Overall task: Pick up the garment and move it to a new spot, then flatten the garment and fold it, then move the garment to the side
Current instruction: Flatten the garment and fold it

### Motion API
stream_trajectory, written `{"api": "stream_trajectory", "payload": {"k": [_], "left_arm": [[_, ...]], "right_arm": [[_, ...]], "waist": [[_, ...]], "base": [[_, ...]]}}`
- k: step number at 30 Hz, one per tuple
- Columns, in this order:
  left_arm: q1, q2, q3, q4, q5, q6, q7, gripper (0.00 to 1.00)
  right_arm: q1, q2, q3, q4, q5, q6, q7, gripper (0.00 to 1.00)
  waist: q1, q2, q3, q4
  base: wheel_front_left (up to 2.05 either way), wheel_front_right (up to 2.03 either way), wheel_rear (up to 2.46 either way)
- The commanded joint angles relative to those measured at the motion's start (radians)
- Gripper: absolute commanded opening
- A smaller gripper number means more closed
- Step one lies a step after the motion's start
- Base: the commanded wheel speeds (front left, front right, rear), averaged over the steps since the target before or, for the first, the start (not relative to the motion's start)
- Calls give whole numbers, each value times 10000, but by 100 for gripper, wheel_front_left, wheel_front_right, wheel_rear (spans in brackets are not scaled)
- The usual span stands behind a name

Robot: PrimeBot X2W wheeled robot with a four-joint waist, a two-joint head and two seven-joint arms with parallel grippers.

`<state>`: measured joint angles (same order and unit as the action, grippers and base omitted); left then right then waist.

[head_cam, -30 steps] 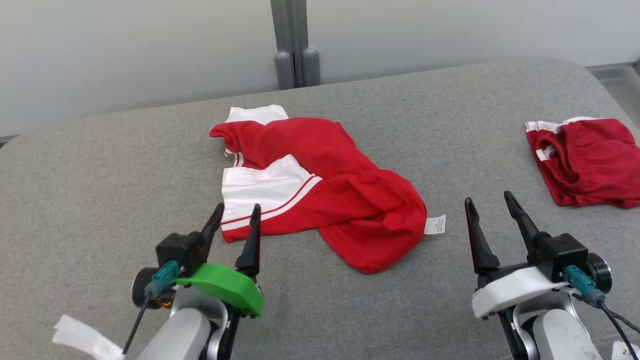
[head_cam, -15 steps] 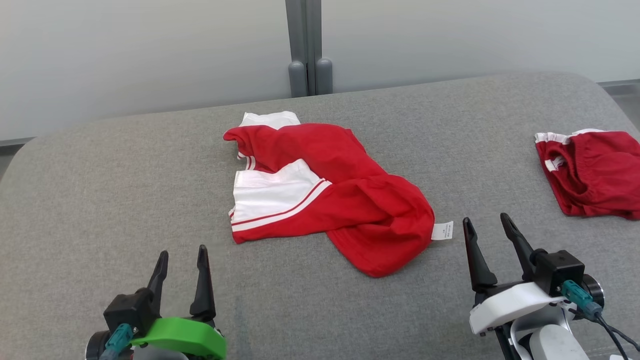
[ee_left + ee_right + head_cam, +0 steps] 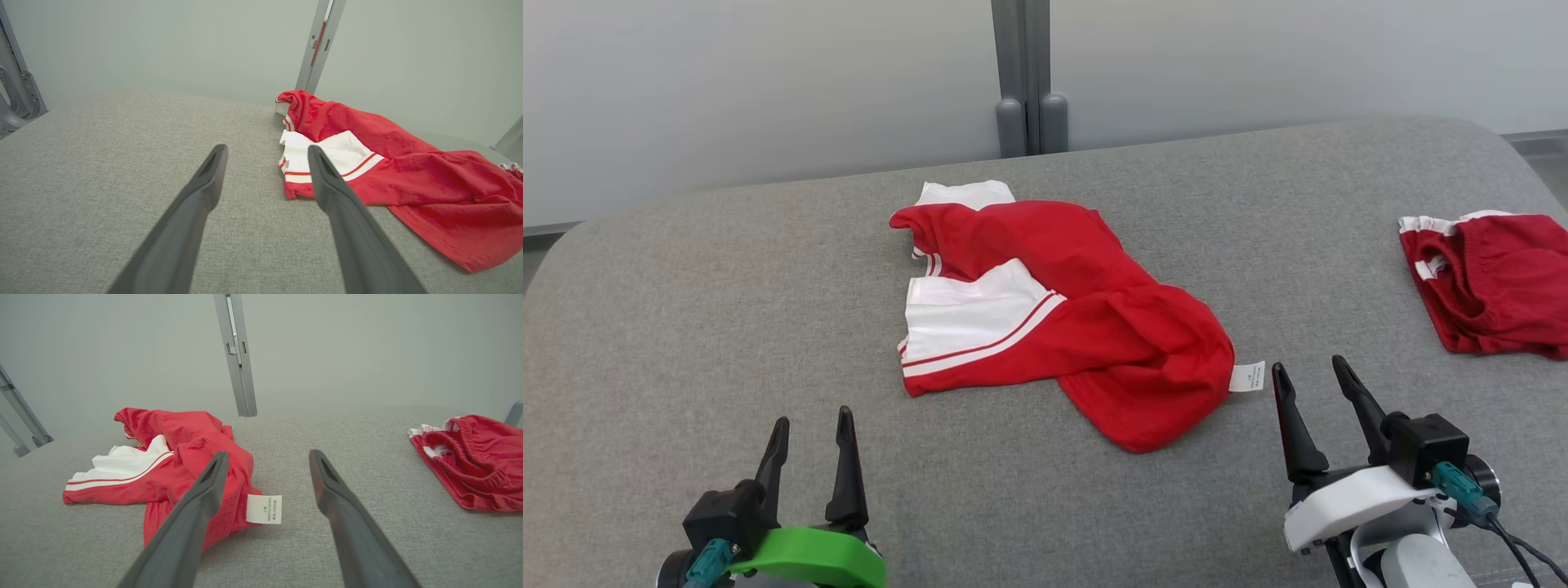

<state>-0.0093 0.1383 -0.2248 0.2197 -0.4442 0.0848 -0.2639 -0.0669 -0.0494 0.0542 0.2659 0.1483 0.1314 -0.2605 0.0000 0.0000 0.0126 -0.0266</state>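
**Q:** Tools, quick?
**A:** My left tool (image 3: pixel 813 416) sits low by the near-left corner of the surface (image 3: pixel 686 327), fingers apart, nothing between them. My right tool (image 3: pixel 1308 364) is by the near edge, right of the middle. It is spread too, and empty.

**Q:** Garment?
**A:** The garment (image 3: pixel 1062 318) is red with a white panel (image 3: pixel 968 314). It lies crumpled around the middle of the surface, a bit toward the far edge, and neither tool touches it. Its care label (image 3: pixel 1247 376) sticks out at the near-right end, just beside my right tool's tips.

**Q:** Why parked like that?
**A:** My guess is that I flank it, open, ready to come in from two sides for the pick-up. Nothing is flattened or folded yet.

**Q:** Anything unclear?
**A:** Plenty. The cloth overlaps itself, so I can't tell collar from sleeve from hem, or what's tucked underneath. A second red piece (image 3: pixel 1494 286) at the right edge is cut off by the frame. It's probably not my target, but I'm not sure. The label print is too small to read. A grey post (image 3: pixel 1025 82) stands behind the far edge.
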Motion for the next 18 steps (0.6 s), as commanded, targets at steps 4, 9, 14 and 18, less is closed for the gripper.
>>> {"api": "stream_trajectory", "payload": {"k": [4, 9, 14, 18], "left_arm": [[143, -82, 149, 68, 120, -137, -3, 100], [-56, -127, 153, 203, 233, -253, -3, 100], [-877, 113, -92, 516, 458, -458, 235, 100], [-1916, 277, -299, 1016, 602, -644, 739, 100]], "right_arm": [[-109, -21, 15, 32, 52, -15, -49, 100], [-185, -21, 34, -70, 49, -15, -55, 100], [-319, -21, 104, -208, 4, -15, -57, 100], [-536, -21, 198, -310, -46, -15, -58, 100]], "waist": [[0, 0, 42, -9], [0, 0, 187, -57], [0, 0, 535, -184], [0, 0, 956, -380]], "base": [[0, 0, 0], [0, 0, 0], [0, 0, 0], [0, 0, 0]]}}
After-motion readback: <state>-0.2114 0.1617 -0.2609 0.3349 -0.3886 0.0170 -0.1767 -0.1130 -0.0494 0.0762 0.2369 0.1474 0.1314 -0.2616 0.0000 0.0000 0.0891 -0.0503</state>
